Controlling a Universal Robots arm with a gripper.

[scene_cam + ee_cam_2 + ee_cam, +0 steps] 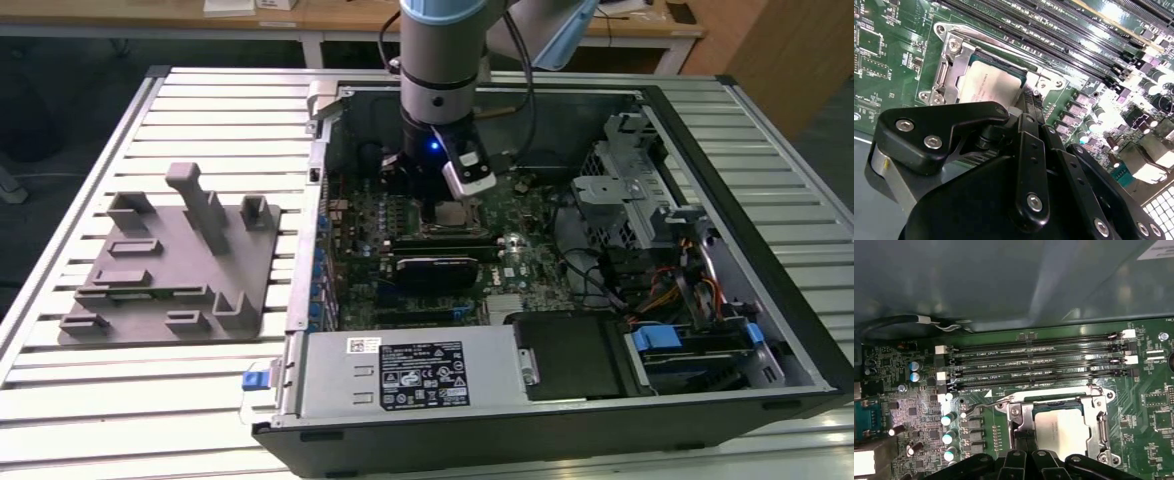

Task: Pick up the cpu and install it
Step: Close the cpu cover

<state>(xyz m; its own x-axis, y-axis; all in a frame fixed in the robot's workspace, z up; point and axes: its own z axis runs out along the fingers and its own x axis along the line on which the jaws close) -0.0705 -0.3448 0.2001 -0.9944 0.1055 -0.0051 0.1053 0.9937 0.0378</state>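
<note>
Though close beside the pincer (pixel 1024 441), the cpu (pixel 1061 427) flat within the socket frame (pixel 1102 425), pincer closed.

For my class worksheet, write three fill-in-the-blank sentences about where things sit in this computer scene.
The gripper hovers close over the cpu, which lies in its metal-framed ___.
The grey fixture stands at the exterior view's ___ of the computer case.
Next to the cpu run ___ long memory slots.
Missing words: socket; left; four.
</note>
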